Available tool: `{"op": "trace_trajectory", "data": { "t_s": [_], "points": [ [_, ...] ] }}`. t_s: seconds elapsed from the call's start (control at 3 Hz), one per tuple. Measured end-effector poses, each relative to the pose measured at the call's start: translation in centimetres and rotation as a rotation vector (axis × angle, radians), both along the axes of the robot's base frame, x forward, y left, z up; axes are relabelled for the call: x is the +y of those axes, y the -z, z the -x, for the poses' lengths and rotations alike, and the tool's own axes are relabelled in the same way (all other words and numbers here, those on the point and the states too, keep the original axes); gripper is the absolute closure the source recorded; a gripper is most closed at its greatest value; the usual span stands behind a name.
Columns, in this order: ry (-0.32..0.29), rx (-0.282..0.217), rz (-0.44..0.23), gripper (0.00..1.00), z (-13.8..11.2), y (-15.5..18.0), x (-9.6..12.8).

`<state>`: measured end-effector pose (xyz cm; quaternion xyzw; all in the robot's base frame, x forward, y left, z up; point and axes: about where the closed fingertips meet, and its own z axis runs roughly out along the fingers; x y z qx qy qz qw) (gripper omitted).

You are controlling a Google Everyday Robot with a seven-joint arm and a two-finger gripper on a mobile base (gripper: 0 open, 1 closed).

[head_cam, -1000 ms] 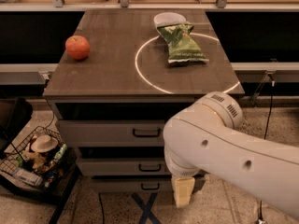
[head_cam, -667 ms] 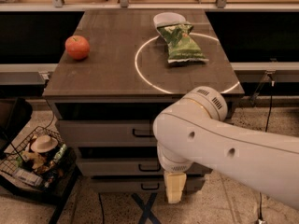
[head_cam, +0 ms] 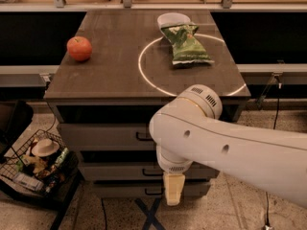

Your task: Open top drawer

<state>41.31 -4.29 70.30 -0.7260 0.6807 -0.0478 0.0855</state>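
Counted: three grey drawers (head_cam: 115,171), including the top drawer (head_cam: 103,136); one apple (head_cam: 79,48); one chip bag (head_cam: 186,45); one bowl (head_cam: 172,19); one gripper (head_cam: 173,189), low before the drawers.

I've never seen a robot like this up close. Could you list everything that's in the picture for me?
tabletop: one, brown, on top of the drawer cabinet
apple: one, red, left side of the tabletop
chip bag: one, green, back right of the tabletop, partly inside the ring
bowl: one, white, just behind the chip bag
ring: one, white, marked on the tabletop's right half
top drawer: one, grey with a black handle, directly under the tabletop
lower drawers: two, grey, stacked beneath the top drawer
wire basket: one, dark, on a black frame at left, holding mixed items
arm: one, white, extends from the right edge across the drawer fronts
gripper: one, cream, pointing down, in front of the lowest drawer
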Motion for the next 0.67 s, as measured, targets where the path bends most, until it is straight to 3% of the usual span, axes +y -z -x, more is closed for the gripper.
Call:
{"op": "trace_trajectory", "data": {
  "t_s": [0.67],
  "points": [
    [-0.033, 0.007, -0.086, 0.0, -2.3, 2.3, 2.5]
  ]
}}
